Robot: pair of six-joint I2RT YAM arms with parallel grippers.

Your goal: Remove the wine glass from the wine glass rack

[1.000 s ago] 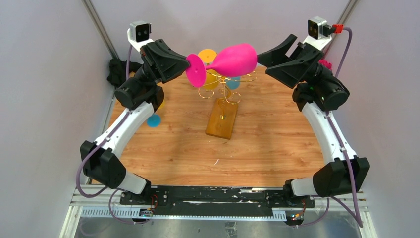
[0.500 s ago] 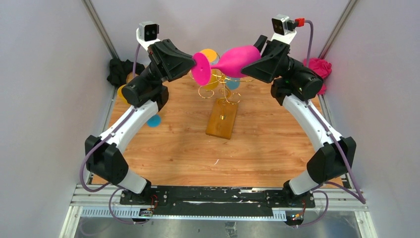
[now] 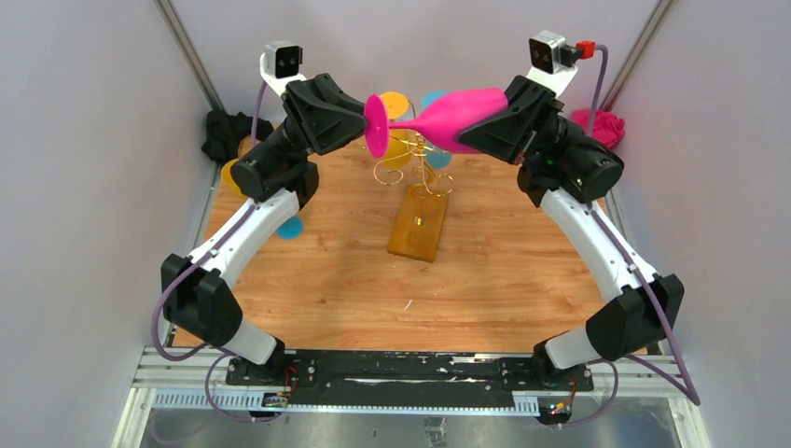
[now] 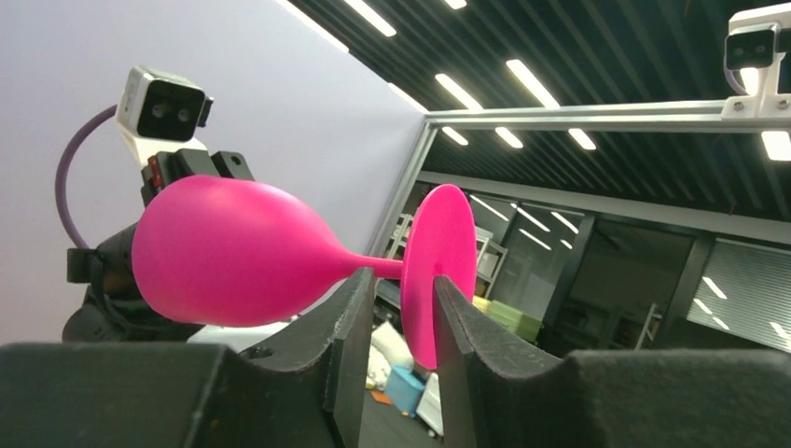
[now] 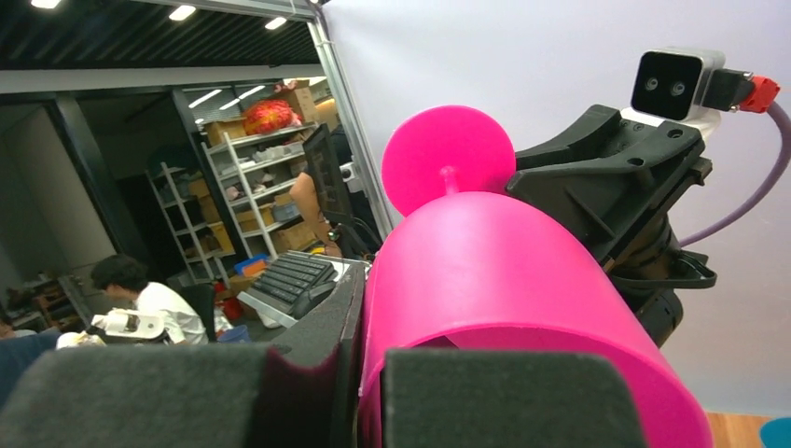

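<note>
A pink wine glass (image 3: pixel 446 114) lies sideways in the air above the wine glass rack (image 3: pixel 412 166), a gold wire stand on an orange-brown base (image 3: pixel 419 225). My right gripper (image 3: pixel 487 119) is shut on the wall of the bowl at its rim (image 5: pixel 504 280), one finger inside and one outside (image 5: pixel 347 317). My left gripper (image 3: pixel 366 119) stands open around the round foot (image 4: pixel 438 257). The foot sits between its fingers (image 4: pixel 354 317) with a gap on the stem side. The stem points from bowl (image 4: pixel 224 252) to foot.
Yellow (image 3: pixel 392 105) and teal (image 3: pixel 433 99) glass feet show on the rack behind the pink glass. A blue disc (image 3: pixel 290 227) and an orange one (image 3: pixel 231 174) lie at the table's left. Black cloth (image 3: pixel 220 136) and pink cloth (image 3: pixel 598 125) sit in the far corners.
My right gripper came in from the right and shut on the bowl's rim. My left gripper, shut on the foot before, has parted its fingers. The glass shifted slightly right.
</note>
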